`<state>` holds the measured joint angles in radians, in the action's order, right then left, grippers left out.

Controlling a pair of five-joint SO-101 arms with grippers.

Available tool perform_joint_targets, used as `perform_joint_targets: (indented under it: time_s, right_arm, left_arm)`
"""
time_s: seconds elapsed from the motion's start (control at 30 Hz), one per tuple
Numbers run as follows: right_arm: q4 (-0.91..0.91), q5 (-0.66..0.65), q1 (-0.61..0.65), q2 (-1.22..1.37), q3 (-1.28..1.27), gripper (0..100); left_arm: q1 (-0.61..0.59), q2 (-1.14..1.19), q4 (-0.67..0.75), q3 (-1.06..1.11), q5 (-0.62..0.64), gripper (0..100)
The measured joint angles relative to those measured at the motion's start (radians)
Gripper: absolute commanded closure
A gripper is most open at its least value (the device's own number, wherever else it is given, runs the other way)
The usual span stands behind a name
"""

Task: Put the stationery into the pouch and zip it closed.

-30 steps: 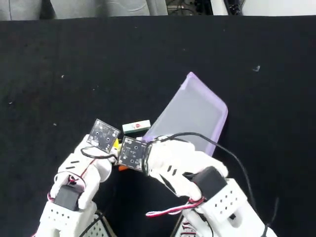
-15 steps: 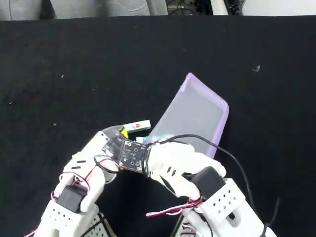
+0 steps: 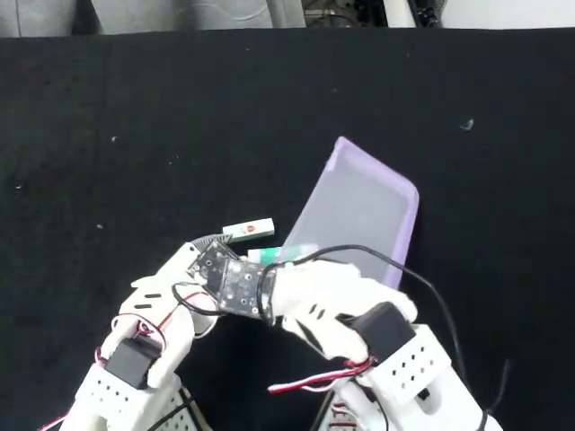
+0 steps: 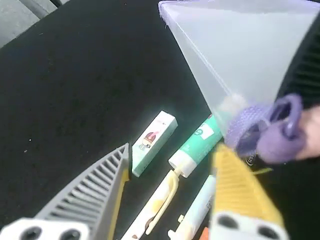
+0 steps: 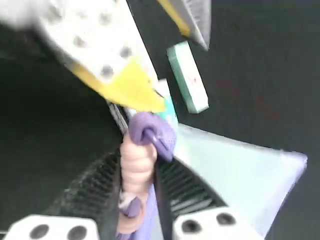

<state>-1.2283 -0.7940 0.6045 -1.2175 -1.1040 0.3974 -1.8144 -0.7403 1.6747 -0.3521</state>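
The translucent purple pouch (image 3: 359,211) lies slanted at mid-table. My right gripper (image 5: 140,162) is shut on the purple tab (image 5: 149,132) at the pouch's near corner. That tab (image 4: 272,130) hangs beside the yellow finger (image 4: 235,195) of my left gripper (image 4: 172,150). The left gripper stands open just above the loose stationery: a white eraser box (image 4: 152,137), a green-and-white tube (image 4: 197,145) and two pale pens (image 4: 160,200). From above, the eraser box (image 3: 249,231) lies just left of the pouch mouth and the tube partly inside it, at the left gripper's tip (image 3: 218,244).
Both white arms crowd the near middle of the black table (image 3: 135,135), with the right arm's cable (image 3: 422,287) looping over the pouch's near end. Room edge clutter lies beyond the table's far side.
My left gripper has swung right, over the stationery and up against the right wrist. The pouch has shifted slightly toward the near side.
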Motion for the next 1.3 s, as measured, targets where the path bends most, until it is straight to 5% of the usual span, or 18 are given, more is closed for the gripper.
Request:
perform_joint_targets:
  time_s: [0.47, 0.77, 1.3]
  right_arm:
    - [-0.023, -0.044, -0.041, 0.000, 0.012, 98.7]
    - [-0.044, -0.064, -0.041, 0.000, 0.012, 98.7]
    - [-0.002, -0.133, -0.158, 0.000, 0.012, 98.7]
  left_arm:
    - [0.002, 0.000, -0.002, 0.002, 0.021, 69]
    - [0.002, 0.000, -0.002, -0.006, 0.284, 69]
    - [0.051, -0.002, -0.008, -0.006, 0.298, 69]
